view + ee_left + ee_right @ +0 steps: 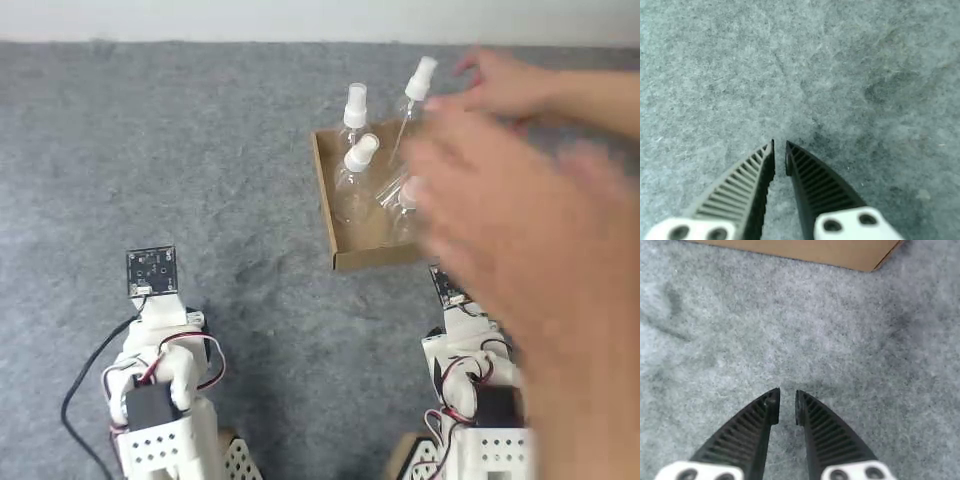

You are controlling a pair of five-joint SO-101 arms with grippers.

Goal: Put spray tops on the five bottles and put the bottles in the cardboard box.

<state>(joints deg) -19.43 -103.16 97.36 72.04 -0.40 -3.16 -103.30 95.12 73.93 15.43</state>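
capped bottles (352, 188) lie in the box (322, 180); a person's hands (500, 240) hover over it. left fingers (747, 185) and right fingers (747, 427) pressed nearly together, empty, over the surface (840, 60). we judge: no reach until hands clear, then count five.

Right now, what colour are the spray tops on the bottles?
White spray tops on clear bottles in the brown cardboard box; clearest in the high view.
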